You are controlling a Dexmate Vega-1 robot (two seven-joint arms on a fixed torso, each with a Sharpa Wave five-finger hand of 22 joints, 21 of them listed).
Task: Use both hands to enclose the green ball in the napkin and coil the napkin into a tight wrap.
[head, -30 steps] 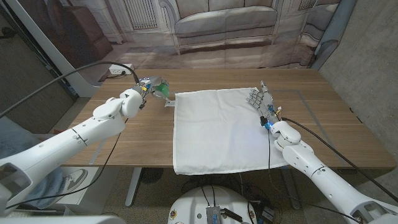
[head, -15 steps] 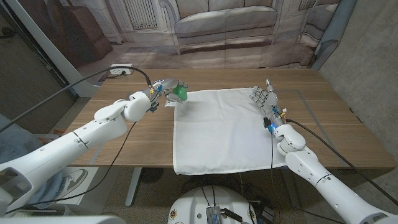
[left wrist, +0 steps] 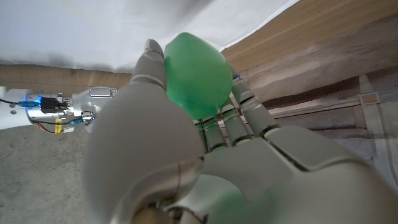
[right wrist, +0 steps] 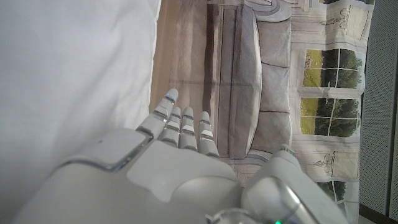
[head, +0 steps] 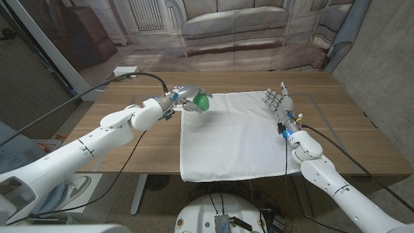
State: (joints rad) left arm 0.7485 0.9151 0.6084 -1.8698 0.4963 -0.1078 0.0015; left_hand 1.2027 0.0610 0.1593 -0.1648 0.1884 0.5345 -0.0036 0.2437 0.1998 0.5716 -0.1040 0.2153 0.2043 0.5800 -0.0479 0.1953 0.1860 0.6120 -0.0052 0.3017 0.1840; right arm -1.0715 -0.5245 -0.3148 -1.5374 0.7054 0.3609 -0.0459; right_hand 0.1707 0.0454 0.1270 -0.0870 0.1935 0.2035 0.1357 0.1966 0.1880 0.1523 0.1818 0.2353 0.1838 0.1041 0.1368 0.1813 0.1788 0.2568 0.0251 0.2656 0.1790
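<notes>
My left hand (head: 187, 97) holds the green ball (head: 203, 101) in its fingers, just above the far left corner of the white napkin (head: 236, 136). In the left wrist view the green ball (left wrist: 198, 73) sits between the fingers of my left hand (left wrist: 186, 143), with the napkin (left wrist: 93, 25) beyond it. The napkin lies spread flat on the wooden table (head: 336, 123). My right hand (head: 279, 103) stands over the napkin's far right corner, fingers straight and apart, holding nothing. The right wrist view shows my right hand (right wrist: 161, 162) beside the napkin (right wrist: 68, 68).
A white power strip (head: 127, 70) with a black cable (head: 97, 83) lies at the table's far left edge. A painted backdrop with a sofa (head: 233, 26) stands behind the table. Bare wood (head: 149, 145) flanks the napkin on both sides.
My left hand has carried the green ball to the right, from beside the napkin's far left corner to over that corner. My right hand has drifted slightly to the right.
</notes>
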